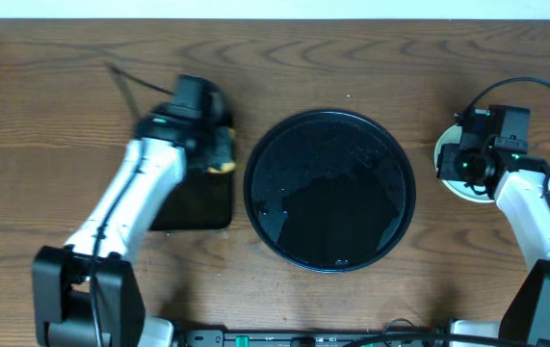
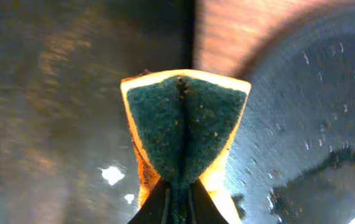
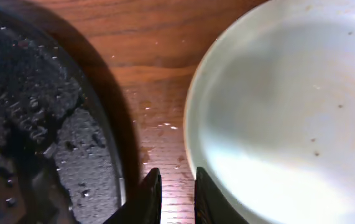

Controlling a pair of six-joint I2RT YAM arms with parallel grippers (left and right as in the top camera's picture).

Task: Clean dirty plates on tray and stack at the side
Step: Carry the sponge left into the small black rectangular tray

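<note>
Left gripper (image 2: 177, 198) clamped on the sponge (image 2: 183, 124), green face creased just ahead of the tips, yellow edges flaring to either side. Beyond and right of those jaws, the wet curved edge of the tray (image 2: 314, 112); to the left, dark blurred ground. Right gripper (image 3: 178, 198) narrowly parted, gripping nothing, over a bare strip of table (image 3: 155, 56). Tray rim just left of these jaws, edge of the pale plate (image 3: 289, 112) just right, neither touched. Open wood straight ahead.

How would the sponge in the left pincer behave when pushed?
Probably floppy: the sponge creases deeply where the left pincer pinches it. Likely light for its size; possibly wet and slippery, given droplets on the tray.
</note>
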